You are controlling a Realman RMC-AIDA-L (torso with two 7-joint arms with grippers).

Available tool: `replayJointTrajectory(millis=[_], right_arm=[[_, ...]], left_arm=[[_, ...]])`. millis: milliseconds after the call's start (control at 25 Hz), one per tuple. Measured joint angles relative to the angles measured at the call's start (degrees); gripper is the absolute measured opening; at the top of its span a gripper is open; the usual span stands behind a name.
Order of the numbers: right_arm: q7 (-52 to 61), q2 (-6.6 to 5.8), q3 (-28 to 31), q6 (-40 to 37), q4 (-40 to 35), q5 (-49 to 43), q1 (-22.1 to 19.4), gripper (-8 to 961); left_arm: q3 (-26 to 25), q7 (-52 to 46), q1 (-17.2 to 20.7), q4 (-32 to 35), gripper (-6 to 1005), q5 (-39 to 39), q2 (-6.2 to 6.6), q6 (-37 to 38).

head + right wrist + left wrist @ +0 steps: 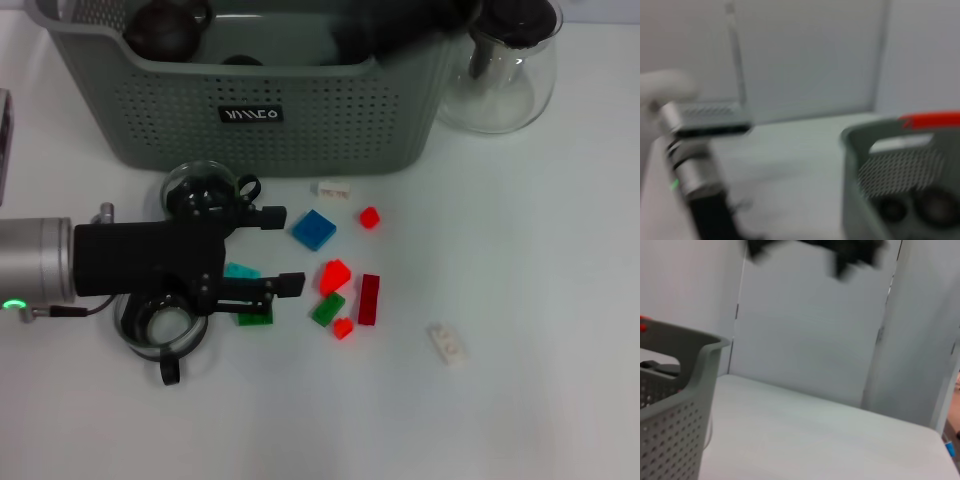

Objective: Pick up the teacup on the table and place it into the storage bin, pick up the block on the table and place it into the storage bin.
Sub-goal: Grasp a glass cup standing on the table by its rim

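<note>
White table (520, 400) fills the head view, and we look down on it. At the far edge stands the grey-green bin (270, 120), with dark round items already inside. A glass teapot (505, 70) sits just beside its right end. Our left gripper (285, 250) reaches in from the left, fingers spread apart and holding nothing. Under the arm lie two clear glass cups: one (200, 185) near the bin, another (160, 330) closer to us. Small blocks are scattered just past the fingertips: a blue block (314, 229), red blocks (335, 274), a green block (327, 308) and white ones (448, 343). Our right gripper (400, 30) shows as a dark blur over the bin; we cannot tell how its fingers stand.
</note>
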Motion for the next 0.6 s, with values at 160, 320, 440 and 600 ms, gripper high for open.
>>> replayJointTrajectory(millis=[160,320,440,600], right_arm=[[-2.7,-0.73,1.8,-9.5,0.8,-0.8,-3.6,907],[-4.2,-0.15,1.3,-13.9,3.2,-6.7,-6.4,905],[-4.7,1.41,1.3,-13.8,5.2,-13.6,-7.4,903],[-4.8,2.21,0.7,-11.9,7.8,-18.3,-7.7,899]], left_arm=[[0.0,-0.7,1.1,2.3,826,0.5,0.21,0.0],[0.0,-3.5,2.7,7.3,826,1.4,0.34,0.1],[-0.3,-6.0,3.7,11.7,826,3.9,0.35,-0.5],[-0.8,-11.4,4.4,19.5,826,8.5,0.17,-0.6]])
